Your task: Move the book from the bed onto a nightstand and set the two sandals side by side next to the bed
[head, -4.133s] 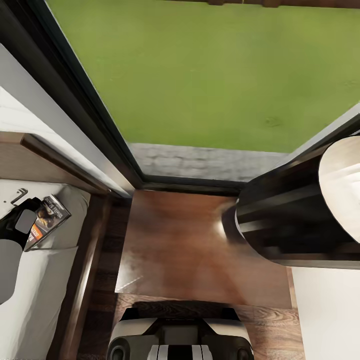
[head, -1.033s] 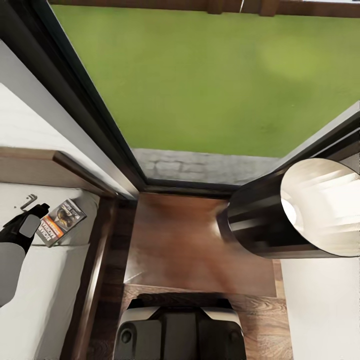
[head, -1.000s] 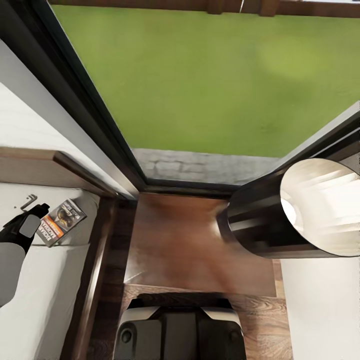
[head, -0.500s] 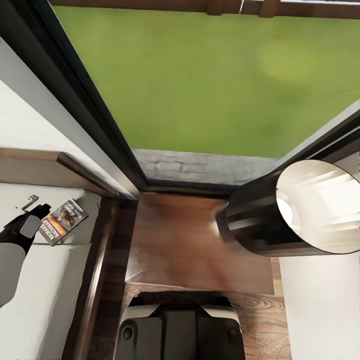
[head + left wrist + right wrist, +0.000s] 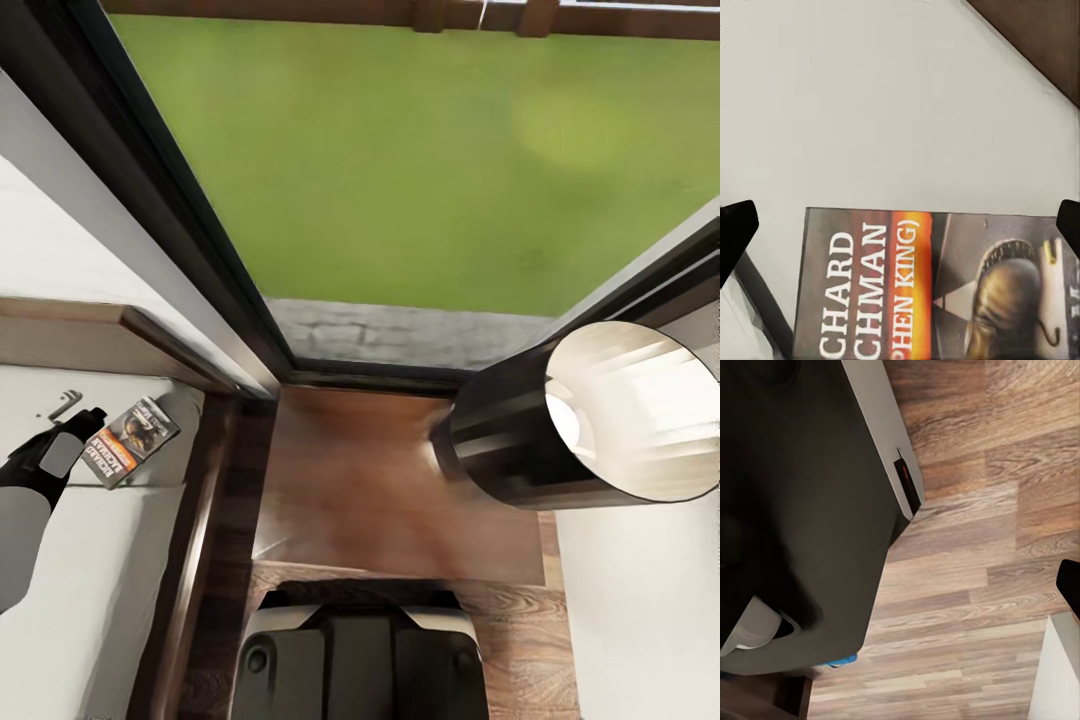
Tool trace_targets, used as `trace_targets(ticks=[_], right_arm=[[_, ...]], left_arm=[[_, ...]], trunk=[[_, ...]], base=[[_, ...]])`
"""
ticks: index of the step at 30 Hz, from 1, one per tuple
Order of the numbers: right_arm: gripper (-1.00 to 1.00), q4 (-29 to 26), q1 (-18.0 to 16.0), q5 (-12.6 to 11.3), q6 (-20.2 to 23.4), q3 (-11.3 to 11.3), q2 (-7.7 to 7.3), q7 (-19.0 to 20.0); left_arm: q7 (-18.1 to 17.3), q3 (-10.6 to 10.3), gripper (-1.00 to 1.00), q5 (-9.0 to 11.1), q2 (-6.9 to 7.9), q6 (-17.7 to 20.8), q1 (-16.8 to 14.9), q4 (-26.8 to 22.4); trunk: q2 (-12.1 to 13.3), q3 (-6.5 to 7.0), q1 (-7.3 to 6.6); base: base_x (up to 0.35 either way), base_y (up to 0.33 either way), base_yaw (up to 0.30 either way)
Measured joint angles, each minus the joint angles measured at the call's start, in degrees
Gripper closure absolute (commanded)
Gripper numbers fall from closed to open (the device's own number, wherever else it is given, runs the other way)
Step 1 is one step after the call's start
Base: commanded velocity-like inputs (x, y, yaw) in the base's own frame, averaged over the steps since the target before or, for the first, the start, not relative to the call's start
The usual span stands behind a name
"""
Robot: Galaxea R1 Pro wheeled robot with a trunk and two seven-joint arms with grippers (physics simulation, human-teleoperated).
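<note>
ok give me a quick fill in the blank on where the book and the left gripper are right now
1. The book lies flat on the pale ____ of the bed.
2. The left gripper hangs over the book with its fingers spread ____.
3. The band beside the white lettering on the book's cover is coloured ____.
4. The nightstand stands between the bed and the black ____.

Missing words: mattress; open; orange; lamp

Book point(image 5: 131, 440): thin paperback, dark pictured cover, orange band, lay flat on bed point(image 5: 90, 600), near its right edge.
Nightstand point(image 5: 360, 480): glossy brown top, right of bed.
</note>
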Motion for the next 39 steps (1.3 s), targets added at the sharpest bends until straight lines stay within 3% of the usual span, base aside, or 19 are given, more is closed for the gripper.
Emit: trace_targets(ticks=[18,25,33,39], right_arm=[[-1.0,0.05,0.0,0.0,-0.07,0.0,0.0,-0.08],[-1.0,0.15,0.0,0.0,-0.07,0.04,0.0,-0.09],[-1.0,0.17,0.0,0.0,-0.07,0.01,0.03,-0.09],[-1.0,0.17,0.0,0.0,-0.07,0.04,0.01,-0.09]], left_arm=[[-10.33,-0.24,-1.0,0.15,0.26,-0.03,0.83,7.29],[-11.41,-0.31,-1.0,0.2,0.32,-0.01,0.96,7.5],[-14.5,-0.31,-1.0,0.06,0.33,5.6,0.98,7.41],[-15.08,-0.31,-1.0,0.02,0.71,6.14,0.98,7.31]], trunk=[[7.23,3.24,-3.96],[10.05,4.5,-5.5],[13.27,5.94,-7.26],[13.67,6.13,-7.48]], base=[[0.0,0.0,0.0],[0.0,0.0,0.0],[0.0,0.0,0.0],[0.0,0.0,0.0]])
